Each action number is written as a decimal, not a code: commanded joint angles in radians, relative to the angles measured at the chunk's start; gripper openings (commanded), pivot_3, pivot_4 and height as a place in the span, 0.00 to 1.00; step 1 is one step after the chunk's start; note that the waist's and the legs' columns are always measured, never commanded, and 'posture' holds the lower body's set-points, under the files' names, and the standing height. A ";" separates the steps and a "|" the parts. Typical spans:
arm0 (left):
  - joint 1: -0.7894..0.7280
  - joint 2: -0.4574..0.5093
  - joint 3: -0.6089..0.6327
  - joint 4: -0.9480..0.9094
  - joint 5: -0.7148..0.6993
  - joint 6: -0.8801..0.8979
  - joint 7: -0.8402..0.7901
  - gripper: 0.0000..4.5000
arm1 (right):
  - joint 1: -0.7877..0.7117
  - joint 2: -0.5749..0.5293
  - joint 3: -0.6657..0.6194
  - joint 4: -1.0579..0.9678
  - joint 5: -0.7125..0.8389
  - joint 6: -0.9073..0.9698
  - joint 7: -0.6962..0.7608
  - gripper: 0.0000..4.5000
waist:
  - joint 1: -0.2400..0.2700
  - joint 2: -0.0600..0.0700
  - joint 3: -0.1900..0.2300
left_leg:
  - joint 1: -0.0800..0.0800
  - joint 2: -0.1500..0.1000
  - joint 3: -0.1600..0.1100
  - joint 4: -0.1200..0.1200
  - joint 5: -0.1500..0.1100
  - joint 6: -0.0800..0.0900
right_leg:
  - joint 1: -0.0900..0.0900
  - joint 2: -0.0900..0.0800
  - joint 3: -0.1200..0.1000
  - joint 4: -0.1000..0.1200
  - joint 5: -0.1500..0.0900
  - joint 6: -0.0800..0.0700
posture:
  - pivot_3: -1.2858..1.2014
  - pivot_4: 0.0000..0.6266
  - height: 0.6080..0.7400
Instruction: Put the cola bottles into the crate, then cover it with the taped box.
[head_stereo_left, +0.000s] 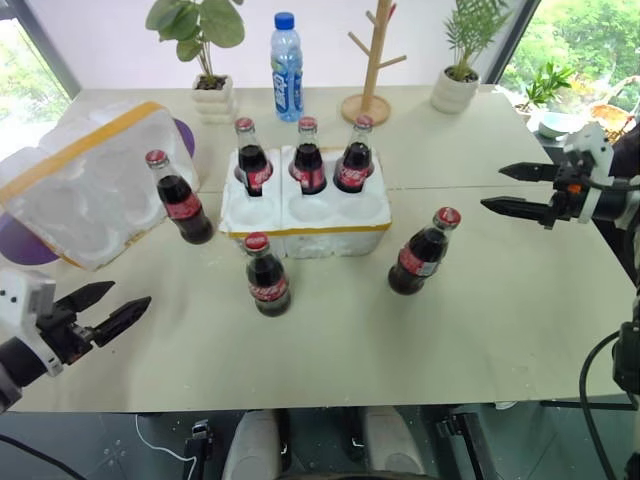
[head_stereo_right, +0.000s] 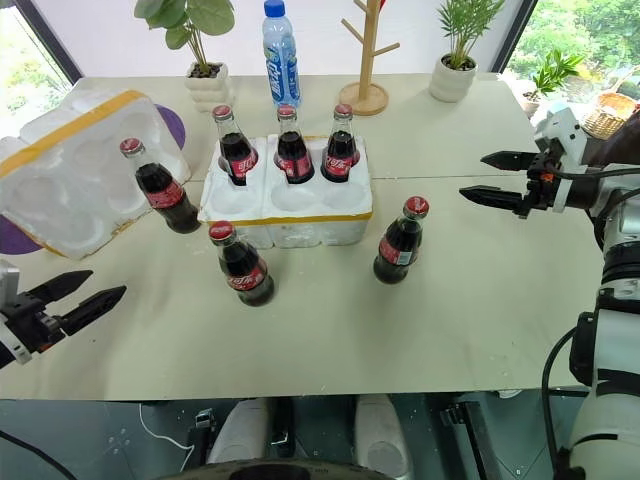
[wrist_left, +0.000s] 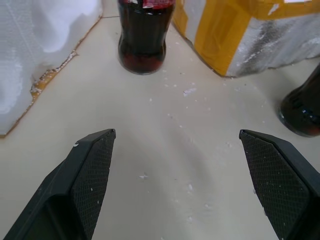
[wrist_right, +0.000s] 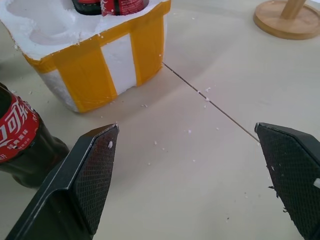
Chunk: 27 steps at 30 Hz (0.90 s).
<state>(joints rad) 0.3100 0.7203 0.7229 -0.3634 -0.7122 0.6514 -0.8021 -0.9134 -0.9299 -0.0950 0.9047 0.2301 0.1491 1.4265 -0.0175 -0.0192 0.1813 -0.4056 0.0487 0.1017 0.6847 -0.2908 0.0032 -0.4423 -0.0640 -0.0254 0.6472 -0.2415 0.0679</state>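
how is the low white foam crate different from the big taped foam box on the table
The low white styrofoam crate sits upright holding three cola bottles; the large hollow styrofoam box lies tipped, opening exposed, empty. The crate is shorter; the box bulkier. Both are white foam with yellow tape.

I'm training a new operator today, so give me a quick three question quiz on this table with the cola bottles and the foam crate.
1. How many cola bottles stand in the crate?
2. True or false: the taped box covers the crate.
3. Which pincer is nearer the bottle on the table at the crate's right: A left pincer, B right pincer?

Key: 1. Three, with three more on the table. 2. False, it lies tipped at the left. 3. B.
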 joint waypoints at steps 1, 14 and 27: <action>-0.064 -0.006 -0.013 0.005 -0.008 -0.033 0.029 0.96 | -0.076 -0.031 -0.033 -0.037 0.032 0.059 0.028 1.00 | 0.000 0.000 0.000 | 0.000 0.000 0.000 0.000 0.000 0.000 | 0.000 0.000 0.000 0.000 0.000 0.000 | 0.52 0.24 1.00; -0.509 -0.066 -0.321 0.328 0.191 -0.208 0.121 0.96 | -0.242 -0.081 -0.017 -0.442 0.261 0.585 0.187 1.00 | 0.007 0.003 -0.001 | -0.001 0.000 0.000 0.000 0.000 0.000 | -0.001 0.000 0.000 0.000 0.000 0.001 | 0.52 0.24 1.00; -0.800 -0.112 -0.464 0.656 0.324 -0.380 0.094 0.96 | -0.013 -0.050 -0.061 -0.856 0.426 0.724 0.062 1.00 | 0.007 0.003 -0.001 | -0.001 -0.001 0.000 0.000 0.000 0.000 | -0.001 0.000 -0.001 0.001 0.001 0.001 | 0.52 0.24 1.00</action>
<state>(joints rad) -0.4699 0.6087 0.2611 0.2777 -0.4015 0.3104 -0.6983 -0.9201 -0.9749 -0.1117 0.0861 0.6191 0.8682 1.5076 -0.0105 -0.0165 0.1805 -0.4070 0.0472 0.1016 0.6853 -0.2904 0.0027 -0.4428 -0.0636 -0.0265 0.6484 -0.2408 0.0687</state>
